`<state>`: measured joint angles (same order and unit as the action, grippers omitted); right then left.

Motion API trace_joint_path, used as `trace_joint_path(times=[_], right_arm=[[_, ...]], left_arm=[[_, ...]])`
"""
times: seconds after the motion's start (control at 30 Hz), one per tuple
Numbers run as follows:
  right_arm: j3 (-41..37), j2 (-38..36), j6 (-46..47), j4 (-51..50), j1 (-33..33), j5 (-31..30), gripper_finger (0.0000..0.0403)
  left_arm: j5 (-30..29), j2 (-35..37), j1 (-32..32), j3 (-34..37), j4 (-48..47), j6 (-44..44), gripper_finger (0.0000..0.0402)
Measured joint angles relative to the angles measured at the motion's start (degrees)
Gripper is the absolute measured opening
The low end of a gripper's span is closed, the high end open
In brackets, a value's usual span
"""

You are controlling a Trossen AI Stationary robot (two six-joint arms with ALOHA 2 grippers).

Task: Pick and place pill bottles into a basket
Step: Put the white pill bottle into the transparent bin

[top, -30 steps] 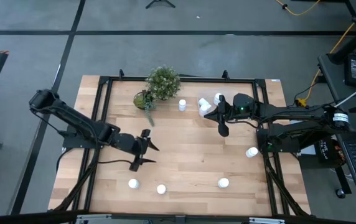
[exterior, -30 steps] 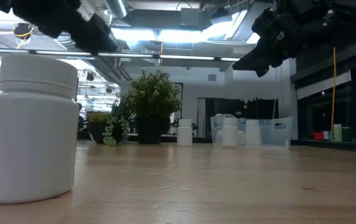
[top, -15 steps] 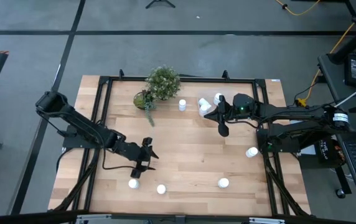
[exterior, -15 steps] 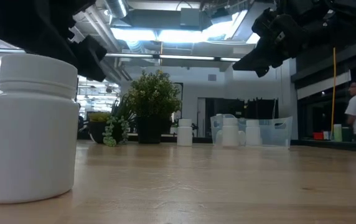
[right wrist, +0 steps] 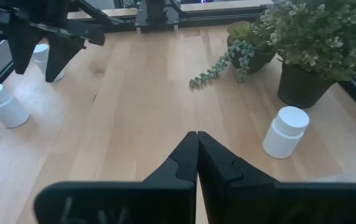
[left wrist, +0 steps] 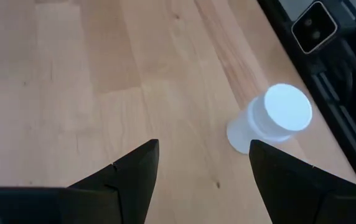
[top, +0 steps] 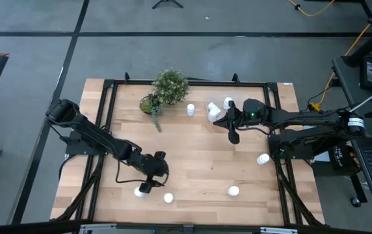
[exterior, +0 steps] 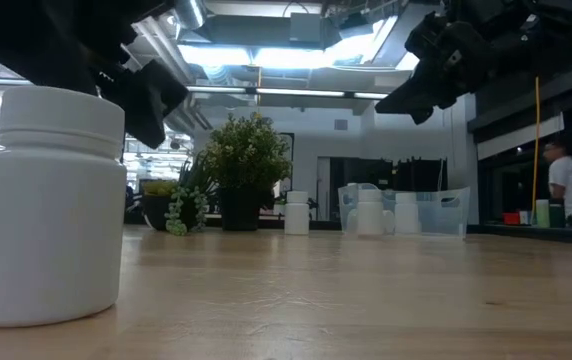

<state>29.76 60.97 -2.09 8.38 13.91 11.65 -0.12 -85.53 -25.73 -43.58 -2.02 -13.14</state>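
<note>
Small white pill bottles stand upright on the wooden table: three along the near edge (top: 138, 192) (top: 168, 197) (top: 233, 191), one at the right (top: 263, 158), one by the plant (top: 190, 109). The clear basket (exterior: 406, 210) at the far side holds some bottles (top: 213, 110). My left gripper (top: 146, 184) is open and low beside the near-left bottle (left wrist: 271, 121), which stands just outside its finger gap (left wrist: 203, 168), untouched. My right gripper (top: 233, 133) is shut and empty, hovering just near of the basket; it also shows in its wrist view (right wrist: 196, 149).
A leafy potted plant (top: 170, 86) and a small trailing plant (top: 149, 104) stand at the far edge, left of the basket. A black frame rail (top: 108, 117) runs round the table. One bottle (exterior: 51, 205) stands close before the low camera. A person (exterior: 571, 190) is in the room behind.
My left gripper has moved toward the table's near edge and down, from mid-table to just beside the near-left bottle, staying open. No bottle has moved.
</note>
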Motion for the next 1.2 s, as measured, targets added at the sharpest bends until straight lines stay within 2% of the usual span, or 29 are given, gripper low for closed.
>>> trace_joint_path(times=[0.53,0.9,1.2], right_arm=[[0.0,0.0,0.4,-0.8,-2.8,0.0,0.0012],[0.0,0.0,3.3,-0.5,-3.5,-0.1,0.0012],[0.0,0.0,3.5,-0.5,-3.5,-0.1,0.0012]], left_arm=[[1.2,-7.1,-5.0,-1.4,-0.9,-3.6,0.0244],[3.3,-14.3,-6.5,-1.4,9.4,-2.2,0.0244],[3.2,-15.8,-6.4,-1.4,12.8,-0.4,0.0244]])
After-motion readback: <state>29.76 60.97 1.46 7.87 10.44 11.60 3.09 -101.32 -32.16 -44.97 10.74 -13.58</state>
